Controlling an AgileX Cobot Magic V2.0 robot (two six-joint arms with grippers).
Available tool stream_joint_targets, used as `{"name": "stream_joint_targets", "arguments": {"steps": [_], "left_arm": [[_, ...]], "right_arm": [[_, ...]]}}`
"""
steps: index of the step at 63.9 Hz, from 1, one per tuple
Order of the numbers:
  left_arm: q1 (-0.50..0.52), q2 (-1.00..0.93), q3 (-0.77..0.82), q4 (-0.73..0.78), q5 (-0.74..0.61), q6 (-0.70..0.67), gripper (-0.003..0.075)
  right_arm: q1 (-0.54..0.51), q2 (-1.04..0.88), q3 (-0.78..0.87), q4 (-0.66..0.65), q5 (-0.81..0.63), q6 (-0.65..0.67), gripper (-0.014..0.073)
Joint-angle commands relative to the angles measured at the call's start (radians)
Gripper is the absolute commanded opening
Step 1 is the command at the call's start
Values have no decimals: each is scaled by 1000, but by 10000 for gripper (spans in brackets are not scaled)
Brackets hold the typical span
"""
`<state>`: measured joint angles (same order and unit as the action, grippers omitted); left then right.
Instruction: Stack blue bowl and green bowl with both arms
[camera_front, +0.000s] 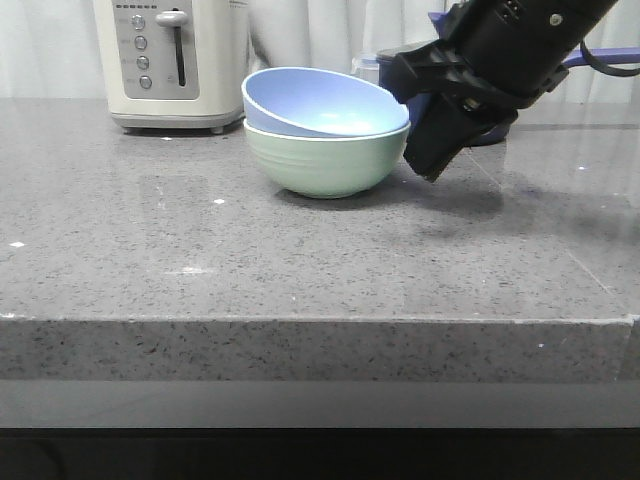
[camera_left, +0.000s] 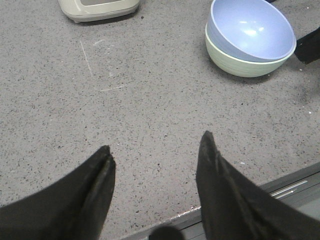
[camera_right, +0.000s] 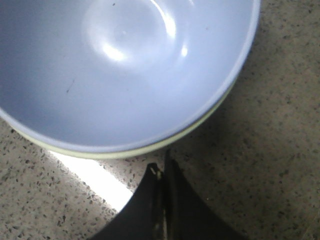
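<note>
The blue bowl (camera_front: 320, 103) sits tilted inside the green bowl (camera_front: 326, 162) at the back middle of the grey counter. Both also show in the left wrist view, blue bowl (camera_left: 250, 27) in green bowl (camera_left: 235, 62). My right gripper (camera_front: 432, 172) hangs just right of the bowls, apart from them, fingers shut on nothing. In the right wrist view its shut tips (camera_right: 162, 167) are just off the blue bowl's rim (camera_right: 130, 75), with a sliver of the green bowl (camera_right: 165, 144) under it. My left gripper (camera_left: 156, 150) is open and empty over the counter near its front edge; it is out of the front view.
A cream toaster (camera_front: 172, 62) stands at the back left, also in the left wrist view (camera_left: 97, 7). A dark blue lidded pan (camera_front: 440, 50) sits behind my right arm. The counter's front edge (camera_front: 320, 322) runs across the front view.
</note>
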<state>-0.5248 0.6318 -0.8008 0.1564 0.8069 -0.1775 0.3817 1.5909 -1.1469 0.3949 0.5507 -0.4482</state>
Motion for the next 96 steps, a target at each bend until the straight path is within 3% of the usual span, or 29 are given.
{"name": "stream_joint_targets", "arguments": {"steps": [1, 21, 39, 49, 60, 66, 82, 96], "left_arm": [[-6, -1, -26, 7, -65, -11, 365], [-6, -1, -26, 7, -65, -11, 365], [-6, -1, -26, 7, -65, -11, 365], [-6, -1, -26, 9, -72, -11, 365], [-6, -1, -26, 9, -72, -11, 365], [-6, -1, -26, 9, -72, -11, 365], [-6, -1, -26, 9, -72, -11, 365], [-6, -1, -26, 9, -72, -11, 365]], "right_arm": [[-2, -39, -24, 22, -40, -11, -64], [-2, -45, -26, 22, -31, -10, -64], [-3, -214, -26, 2, 125, 41, -57], [-3, -367, -8, -139, 196, 207, -54], [-4, -564, 81, -307, 202, 473, -54], [-4, -670, 130, -353, 216, 538, -54], [-4, -889, 221, -365, 290, 551, -54], [-4, -971, 256, -380, 309, 551, -54]]}}
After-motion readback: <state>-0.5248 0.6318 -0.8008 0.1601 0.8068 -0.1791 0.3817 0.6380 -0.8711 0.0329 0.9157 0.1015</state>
